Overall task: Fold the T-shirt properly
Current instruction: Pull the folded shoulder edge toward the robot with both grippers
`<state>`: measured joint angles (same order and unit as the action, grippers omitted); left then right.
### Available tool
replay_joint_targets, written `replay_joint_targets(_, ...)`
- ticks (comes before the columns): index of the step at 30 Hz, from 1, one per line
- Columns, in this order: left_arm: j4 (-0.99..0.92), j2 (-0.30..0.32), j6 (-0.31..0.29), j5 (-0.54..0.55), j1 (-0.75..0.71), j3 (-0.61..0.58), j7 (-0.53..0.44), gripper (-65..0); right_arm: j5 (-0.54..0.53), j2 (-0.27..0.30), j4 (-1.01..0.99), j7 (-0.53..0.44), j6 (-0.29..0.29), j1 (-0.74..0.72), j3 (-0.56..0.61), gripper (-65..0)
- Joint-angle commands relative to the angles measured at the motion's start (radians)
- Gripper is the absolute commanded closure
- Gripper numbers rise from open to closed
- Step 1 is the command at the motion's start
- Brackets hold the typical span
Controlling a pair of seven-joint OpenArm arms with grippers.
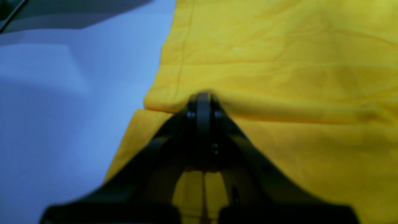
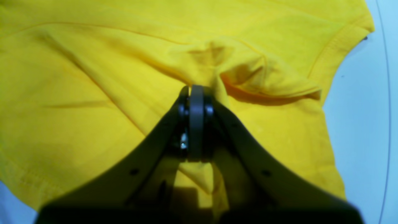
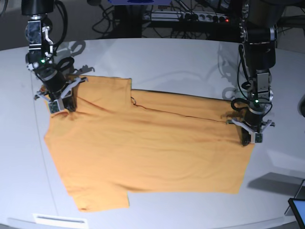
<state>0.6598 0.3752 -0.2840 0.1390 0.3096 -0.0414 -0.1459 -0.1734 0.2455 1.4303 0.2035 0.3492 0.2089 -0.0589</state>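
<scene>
The orange-yellow T-shirt (image 3: 147,152) lies spread on the white table (image 3: 167,62), its far part folded over toward the front. At the shirt's right edge in the base view, my left gripper (image 3: 251,137) is shut on a raised fold of fabric; the left wrist view shows the T-shirt (image 1: 279,62) bunched at the left gripper (image 1: 203,95) near the stitched hem. My right gripper (image 3: 58,104) stands at the shirt's far left corner by a sleeve. Up close, the right gripper (image 2: 196,89) is shut on a pinched ridge of the T-shirt (image 2: 77,102).
A power strip (image 3: 190,16) and cables lie behind the table's far edge. A dark flat device (image 3: 298,211) pokes in at the front right corner. A white label (image 3: 59,220) sits at the front left edge.
</scene>
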Motion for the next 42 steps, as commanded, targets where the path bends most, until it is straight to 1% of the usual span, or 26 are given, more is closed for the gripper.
replay_joint_targets(1,-0.035,-0.015,-0.028,-0.058,-0.065,-0.010,0.184,0.0,0.053,0.013,-0.013,0.116,-0.016,0.019,-0.002,0.0)
replay_joint_targets(2,-0.031,-0.018,-0.028,-0.060,-0.083,-0.010,0.185,0.0,0.053,0.013,-0.013,0.116,-0.016,0.019,-0.002,0.0)
replay_joint_targets(5,-0.028,-0.018,-0.028,-0.057,-0.126,-0.008,0.233,0.0,0.053,0.013,-0.012,0.116,-0.016,0.019,-0.002,0.0)
replay_joint_targets(8,0.022,-0.020,-0.028,-0.055,-0.166,0.001,0.277,0.0,0.053,0.013,-0.012,0.116,-0.016,0.016,-0.002,0.0)
replay_joint_targets(11,0.104,-0.014,-0.028,-0.054,-0.203,0.002,0.345,0.0,0.053,0.012,-0.012,0.116,-0.016,0.016,-0.002,0.0)
replay_joint_targets(16,0.254,-0.012,-0.028,-0.052,-0.252,0.004,0.493,0.0,0.053,0.010,-0.010,0.116,-0.016,0.014,-0.002,0.0)
replay_joint_targets(17,0.286,-0.012,-0.028,-0.045,-0.269,0.015,0.512,0.0,0.053,0.010,-0.010,0.116,-0.016,0.016,-0.002,0.0)
replay_joint_targets(20,0.386,-0.015,-0.030,0.024,-0.321,0.073,0.564,0.0,0.053,0.008,-0.009,0.116,-0.016,0.019,-0.003,0.0)
replay_joint_targets(23,0.466,-0.014,-0.030,0.057,-0.349,0.081,0.647,0.0,0.053,0.010,-0.010,0.115,-0.016,0.019,-0.003,0.0)
replay_joint_targets(31,0.538,-0.020,-0.027,0.063,-0.381,0.091,0.797,0.0,0.053,0.008,-0.007,0.115,-0.016,0.021,-0.003,0.0)
replay_joint_targets(36,0.608,-0.037,-0.025,0.058,-0.438,0.093,0.837,0.0,0.053,0.008,-0.007,0.113,-0.016,0.031,-0.003,0.0)
replay_joint_targets(39,0.654,-0.041,-0.025,0.060,-0.467,0.094,0.879,0.0,0.053,0.008,-0.007,0.112,-0.016,0.034,-0.003,0.0)
replay_joint_targets(42,0.685,-0.043,-0.025,0.064,-0.499,0.099,0.877,0.0,0.053,0.008,-0.006,0.112,-0.016,0.045,-0.003,0.0)
